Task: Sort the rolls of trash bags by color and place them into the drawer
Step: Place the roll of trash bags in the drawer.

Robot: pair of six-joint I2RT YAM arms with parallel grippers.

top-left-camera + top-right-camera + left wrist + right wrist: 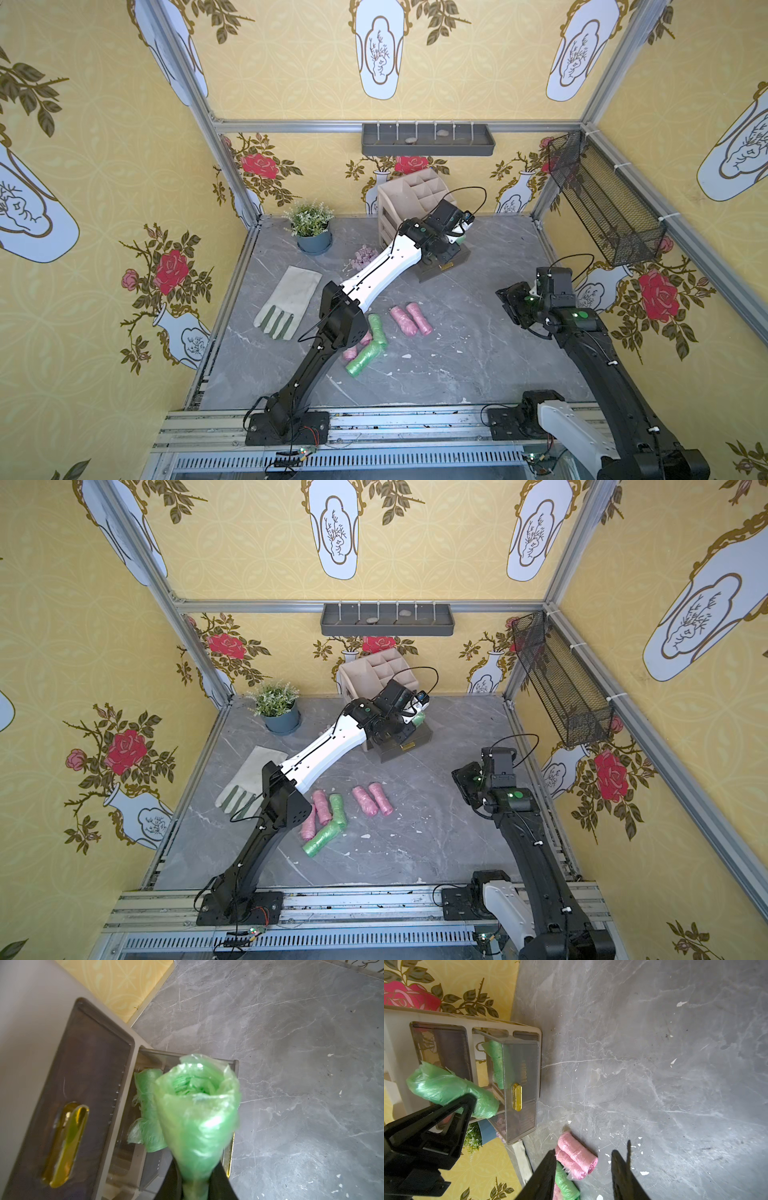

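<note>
My left gripper (457, 233) (195, 1176) is shut on a green roll of trash bags (197, 1109) (446, 1086), hanging over the open clear drawer (234, 1068) (519, 1064) of the beige organizer (409, 191). Another green roll (147, 1109) (496, 1061) lies inside that drawer. On the table lie two pink rolls (411, 318) (372, 799) side by side. Nearer the left arm sit two green rolls (337, 810) (322, 839) and two pink rolls (320, 806) (308, 825). My right gripper (510, 305) (583, 1153) hovers open at the right, holding nothing.
A pale work glove (291, 301) lies at the left. A potted plant (309, 226) and a lilac flower bunch (363, 255) stand behind it. A grey shelf (428, 139) hangs on the back wall, a black mesh basket (602, 203) on the right wall.
</note>
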